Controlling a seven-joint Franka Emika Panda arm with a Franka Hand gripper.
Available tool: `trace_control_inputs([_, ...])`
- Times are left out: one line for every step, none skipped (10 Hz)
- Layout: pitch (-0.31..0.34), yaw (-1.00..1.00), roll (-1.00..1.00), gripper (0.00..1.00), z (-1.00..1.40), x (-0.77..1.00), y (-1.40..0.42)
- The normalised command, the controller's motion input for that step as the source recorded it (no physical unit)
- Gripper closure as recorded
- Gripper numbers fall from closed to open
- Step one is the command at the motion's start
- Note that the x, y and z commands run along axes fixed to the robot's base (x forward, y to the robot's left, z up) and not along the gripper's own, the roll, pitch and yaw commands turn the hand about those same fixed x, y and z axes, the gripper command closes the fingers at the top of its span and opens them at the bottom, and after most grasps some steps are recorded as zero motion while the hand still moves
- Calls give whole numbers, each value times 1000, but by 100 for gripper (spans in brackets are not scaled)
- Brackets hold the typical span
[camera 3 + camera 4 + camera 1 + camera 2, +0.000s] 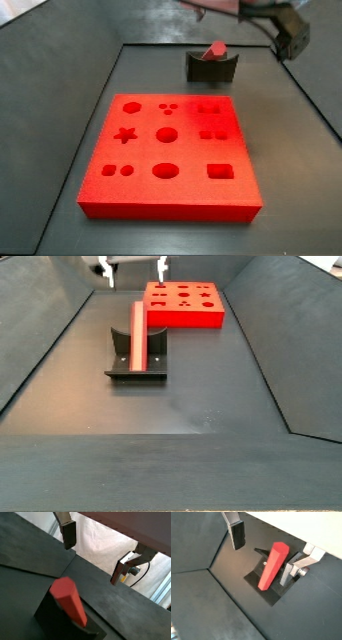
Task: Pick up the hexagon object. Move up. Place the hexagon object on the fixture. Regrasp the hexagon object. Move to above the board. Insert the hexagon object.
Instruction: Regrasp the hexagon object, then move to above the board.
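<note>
A long, slim matte red hexagon object lies along the small black fixture, resting in its notch on the dark floor of the work cell. In a side view its red end tilts up out of the U-shaped top of the fixture. The Franka arm's two-finger gripper hangs above the bar with its flat silver fingers spread wide and nothing held between them; in a wrist view the bar lies below the gap, clear of both pads. The gripper also shows in another wrist view, its fingers standing well apart above the bar's near end. Just beyond the fixture sits the large thick red rectangular board, its top cut with hexagon, star, circle and square recesses, all unfilled. In a side view the board lies past the bar's far end.
</note>
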Motion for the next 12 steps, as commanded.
trace_control_inputs([-111,66,86,0,-1000,112,18])
trace_control_inputs([-101,39,84,0,-1000,124,18])
trace_control_inputs([-81,7,88,0,-840,120,6])
trace_control_inputs([-72,-5,88,0,-730,115,-2])
trace_control_inputs([-44,-18,92,0,-521,99,-4])
trace_control_inputs([-27,-22,90,0,-369,89,-3])
trace_control_inputs([-13,-16,82,0,-172,82,-5])
trace_control_inputs([0,0,0,100,0,0,0])
trace_control_inputs([128,128,-352,100,1000,49,73])
trace_control_inputs([129,126,-354,100,1000,48,73])
trace_control_inputs([106,124,-309,100,1000,45,71])
trace_control_inputs([50,126,-198,100,1000,40,64])
